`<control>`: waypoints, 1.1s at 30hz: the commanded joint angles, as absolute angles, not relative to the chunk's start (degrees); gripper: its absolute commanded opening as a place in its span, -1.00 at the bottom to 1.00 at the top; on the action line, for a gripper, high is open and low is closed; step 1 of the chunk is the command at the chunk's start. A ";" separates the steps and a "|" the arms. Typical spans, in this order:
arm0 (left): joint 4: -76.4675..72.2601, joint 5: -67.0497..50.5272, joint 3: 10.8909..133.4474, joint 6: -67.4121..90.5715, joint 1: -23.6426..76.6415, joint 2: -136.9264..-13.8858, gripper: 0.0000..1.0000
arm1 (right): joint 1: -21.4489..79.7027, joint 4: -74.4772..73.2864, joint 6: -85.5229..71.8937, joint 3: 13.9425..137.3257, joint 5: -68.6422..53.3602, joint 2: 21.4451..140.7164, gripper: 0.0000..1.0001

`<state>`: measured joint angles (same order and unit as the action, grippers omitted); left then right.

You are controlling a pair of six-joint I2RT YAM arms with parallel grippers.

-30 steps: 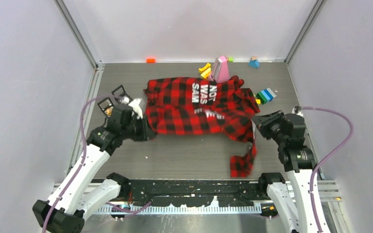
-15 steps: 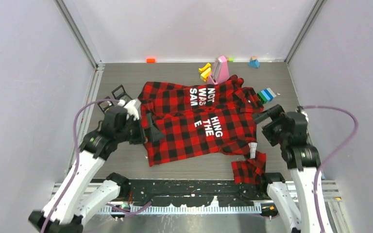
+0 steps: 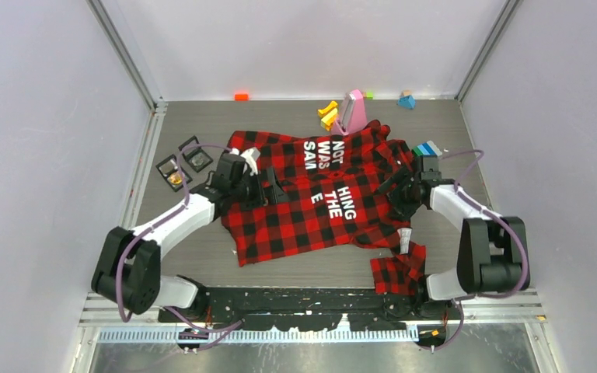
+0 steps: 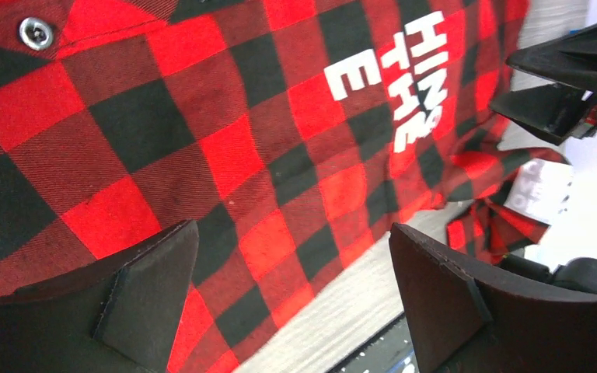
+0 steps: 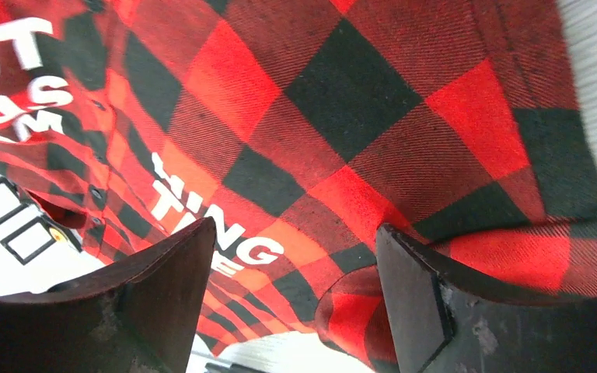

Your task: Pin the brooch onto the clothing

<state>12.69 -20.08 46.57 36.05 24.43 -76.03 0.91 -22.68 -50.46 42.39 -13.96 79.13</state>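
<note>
Shirt (image 3: 311, 210): laid out fairly flat (my prep looks done).
Left gripper (image 4: 291, 241): jaws spread, empty.
Right gripper (image 5: 294, 233): jaws spread, empty.
Remaining: I see no brooch pinned yet.

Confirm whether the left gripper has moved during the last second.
Yes. The left gripper has moved right, closer to the pink box, and now hangs over the clothing.

White arms (image 3: 177, 221) — black joints (image 3: 136, 268), purple cables (image 3: 522, 245).
</note>
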 commanded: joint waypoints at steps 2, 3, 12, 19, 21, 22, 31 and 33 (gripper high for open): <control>-2.49 -17.67 39.61 38.12 24.61 -80.97 0.91 | 0.79 -19.67 -51.70 41.71 -18.50 85.00 0.61; -3.53 -17.55 38.33 38.25 24.61 -81.77 0.91 | 0.79 -21.82 -51.51 41.45 -17.95 85.89 0.64; -0.78 -13.55 27.92 40.59 24.61 -75.68 0.96 | 0.79 -35.29 -52.91 39.37 -9.32 84.87 0.79; 7.47 -10.91 24.98 43.23 24.61 -69.33 0.99 | 1.09 -44.28 -52.72 38.54 -10.02 78.18 0.78; 9.55 -10.60 24.35 44.10 24.61 -67.24 0.99 | 1.47 -46.79 -53.09 38.02 -10.39 75.62 0.77; 10.51 -10.55 24.20 44.53 24.61 -66.38 0.99 | 1.73 -48.02 -53.53 37.65 -10.69 74.81 0.77; 21.21 -11.36 35.52 41.82 24.01 -57.74 0.99 | 2.01 -55.11 -46.12 50.59 -8.23 69.00 0.75; 21.46 -11.10 41.30 38.18 22.79 -59.78 0.99 | 1.99 -54.11 -42.33 58.94 -6.15 69.79 0.77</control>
<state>19.03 -12.49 29.85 43.72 24.34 -59.37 1.78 -54.04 -49.69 45.65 -10.20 70.85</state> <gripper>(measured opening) 0.994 0.878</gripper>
